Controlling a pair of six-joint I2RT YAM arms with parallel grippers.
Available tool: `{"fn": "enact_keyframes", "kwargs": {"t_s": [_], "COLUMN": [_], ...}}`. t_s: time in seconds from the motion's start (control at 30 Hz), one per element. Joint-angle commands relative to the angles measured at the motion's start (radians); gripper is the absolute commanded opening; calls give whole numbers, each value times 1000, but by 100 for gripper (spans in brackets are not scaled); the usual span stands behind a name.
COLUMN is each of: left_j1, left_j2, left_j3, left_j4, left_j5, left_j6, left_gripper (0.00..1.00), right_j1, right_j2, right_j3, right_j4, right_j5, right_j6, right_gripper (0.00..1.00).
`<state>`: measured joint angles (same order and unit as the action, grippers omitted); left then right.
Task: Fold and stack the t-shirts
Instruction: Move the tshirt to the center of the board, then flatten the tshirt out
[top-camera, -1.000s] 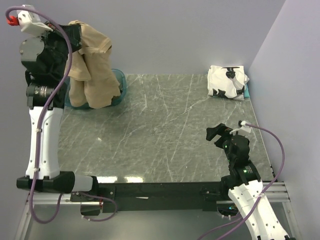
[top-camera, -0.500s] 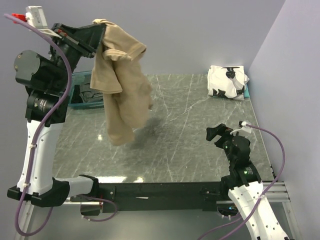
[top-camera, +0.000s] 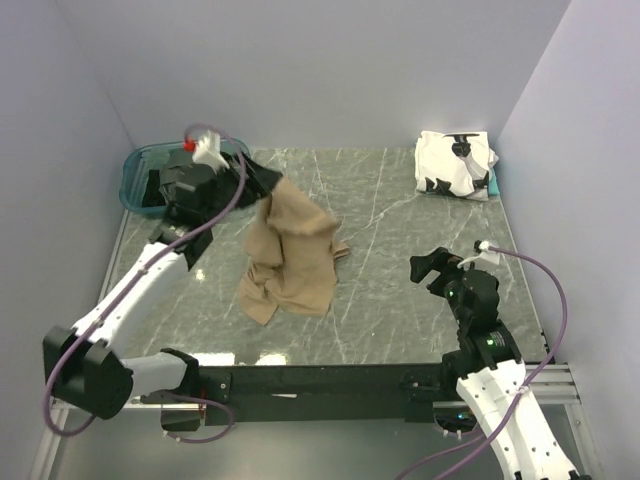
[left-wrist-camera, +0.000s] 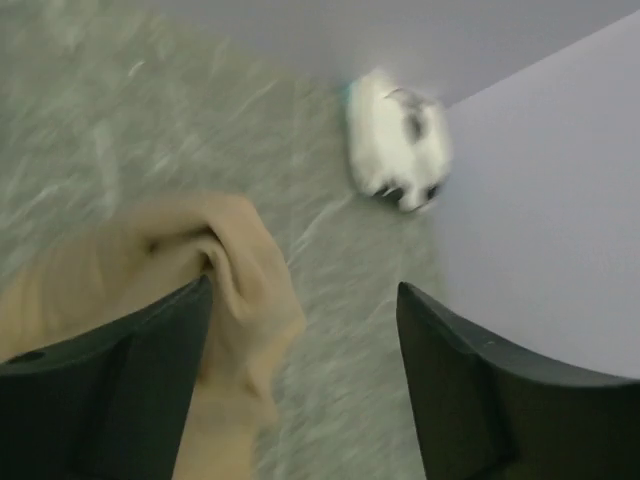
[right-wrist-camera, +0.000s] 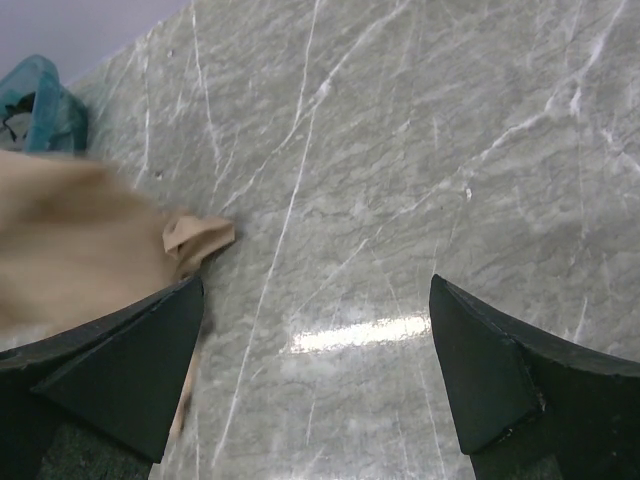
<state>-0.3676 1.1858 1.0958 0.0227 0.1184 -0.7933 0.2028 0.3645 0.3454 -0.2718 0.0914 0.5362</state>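
1. The tan shirt lies in a crumpled heap on the table, left of the middle. Its far end reaches up to the left claw.
2. The left claw's two fingers stand apart. The cloth leans on one finger but is not pinched.
3. The right claw is wide apart with nothing in it, near the right side.
4. The step, I think, is to lay the shirt flat for folding. To do it well, lift the left claw clear so no cloth snags. Then each claw should pinch one corner and pull gently until the wrinkles go.
5. The white shirt sits folded in the far right corner. The tan one likely goes on top of it last.
6. The top view shows the whole heap and the bin at the far left.
7. The left wrist view is blurry, but only it shows the gap between the cloth and the other finger.
8. The right wrist view shows a small shirt corner lying flat on the table, close up.
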Motion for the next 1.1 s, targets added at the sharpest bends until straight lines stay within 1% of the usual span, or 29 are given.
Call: {"fn": "enact_keyframes", "kwargs": {"t_s": [0.0, 0.03, 0.07, 0.1, 0.17, 0.23, 0.27, 0.3, 0.37, 0.4, 0.43, 0.47, 0.5, 0.53, 0.57, 0.6, 0.63, 0.67, 0.7, 0.77, 0.8, 0.83, 0.93, 1.0, 1.07], "left_j1": [-2, -5, -8, -13, -21, -22, -24, -24, -25, -25, -27, -27, -28, -33, -34, -37, -45, -48, -54, -79, -86, -106, -158, -183, -214], "left_j2": [-11, -15, -26, -60, -104, -178, -204, -250, -290, -328, -348, -368, -408, -426, -446, -478, -491, -500, -512, -508, -488, -473, -408, -367, -344], "left_j3": [-86, -91, -96, -120, -152, -217, -243, -299, -352, -399, -425, -483, -516, -545, -601, -628, -649, -668, -701, -743, -749, -754, -757, -748, -735], "left_j4": [22, -53, -78, -99, -159, -200, -245, -259, -305, -351, -366, -378, -386, -386, -388, -383, -377, -371, -360, -339, -336, -336, -328, -336, -346], "left_j5": [-74, -83, -115, -114, -190, -224, -243, -256, -270, -266, -260, -255, -215, -198, -182, -162, -126, -111, -100, -92, -94, -95, -109, -147, -175], "left_j6": [-41, -35, -31, -23, -23, -49, -60, -63, -93, -104, -131, -148, -159, -179, -193, -202, -227, -234, -241, -262, -267, -279, -293, -299, -307], "left_gripper": [82, 89, 95, 99, 99, 99, 99, 99, 100, 99, 99, 99, 99, 99, 99, 99, 99, 99, 99, 99, 100, 99, 99, 97, 91], "right_j1": [0, 0, -2, -2, 0, 0, 1, 1, 21, 42, 79, 108, 128, 153, 212, 243, 279, 309, 370, 415, 453, 469, 510, 520, 523], "right_j2": [40, 51, 62, 79, 97, 122, 129, 137, 171, 204, 224, 249, 302, 333, 367, 401, 469, 503, 572, 643, 715, 752, 884, 960, 1004], "right_j3": [15, 17, 18, 20, 27, 30, 33, 37, 50, 56, 69, 73, 79, 92, 99, 109, 127, 138, 150, 193, 211, 252, 334, 363, 398], "right_j4": [54, 59, 66, 69, 75, 86, 101, 109, 124, 129, 134, 137, 143, 148, 158, 166, 175, 199, 210, 236, 241, 243, 249, 266, 270], "right_j5": [-41, -48, -54, -61, -88, -127, -171, -195, -240, -242, -234, -228, -205, -193, -179, -142, -124, -107, -93, -42, -35, -15, -12, -1, 19], "right_j6": [-28, -28, -31, -30, -30, -27, -24, -25, -21, -21, -19, -16, -12, -9, -1, 5, 14, 22, 31, 39, 39, 38, 33, 36, 42], "right_gripper": [100, 100, 100, 100, 100, 100, 100, 100, 100, 100, 100, 100, 100, 100, 100, 100, 99, 99, 99, 99, 99, 99, 97, 96, 96]}}
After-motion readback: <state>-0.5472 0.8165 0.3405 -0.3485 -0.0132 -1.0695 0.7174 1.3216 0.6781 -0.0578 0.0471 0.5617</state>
